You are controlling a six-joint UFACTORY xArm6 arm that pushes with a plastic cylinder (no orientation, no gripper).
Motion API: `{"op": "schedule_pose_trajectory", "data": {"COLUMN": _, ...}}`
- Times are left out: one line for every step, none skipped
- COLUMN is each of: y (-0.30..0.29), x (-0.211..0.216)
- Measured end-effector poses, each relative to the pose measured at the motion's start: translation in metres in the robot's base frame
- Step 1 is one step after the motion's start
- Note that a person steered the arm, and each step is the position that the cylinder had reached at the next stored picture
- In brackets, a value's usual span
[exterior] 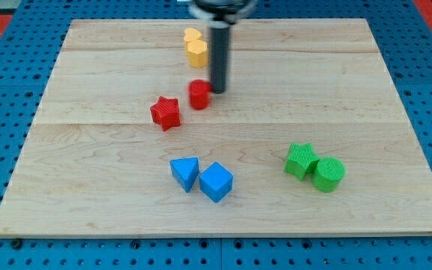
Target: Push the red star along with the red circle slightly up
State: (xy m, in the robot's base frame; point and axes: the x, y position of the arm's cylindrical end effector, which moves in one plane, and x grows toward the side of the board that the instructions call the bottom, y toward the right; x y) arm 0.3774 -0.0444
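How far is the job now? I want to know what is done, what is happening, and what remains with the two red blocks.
Done: nothing shows as finished; the red star and red circle lie near the board's middle, close but apart. In hand: my tip stands just at the circle's right, slightly above it, not below either block. Left: likely come round beneath them and push both up toward the yellow blocks.

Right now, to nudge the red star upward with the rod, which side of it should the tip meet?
No grip here, only a push. Meet the red star on its bottom side, between two points, so it slides up without spinning. My tip sits right of the red circle, so it must circle below first.
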Motion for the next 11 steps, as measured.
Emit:
{"op": "schedule_pose_trajectory", "data": {"y": -0.073, "x": -0.001}}
{"op": "schedule_pose_trajectory", "data": {"y": -0.064, "x": -0.003}}
{"op": "schedule_pose_trajectory", "data": {"y": 0.009, "x": -0.011}}
{"op": "schedule_pose_trajectory", "data": {"y": 0.083, "x": 0.005}}
{"op": "schedule_pose_trajectory", "data": {"y": 0.055, "x": 0.060}}
{"op": "schedule_pose_trajectory", "data": {"y": 0.047, "x": 0.113}}
{"op": "schedule_pose_trajectory", "data": {"y": -0.004, "x": 0.116}}
{"op": "schedule_pose_trajectory", "data": {"y": -0.030, "x": 0.074}}
{"op": "schedule_pose_trajectory", "data": {"y": -0.049, "x": 0.039}}
{"op": "schedule_pose_trajectory", "data": {"y": -0.022, "x": 0.032}}
{"op": "schedule_pose_trajectory", "data": {"y": 0.124, "x": 0.030}}
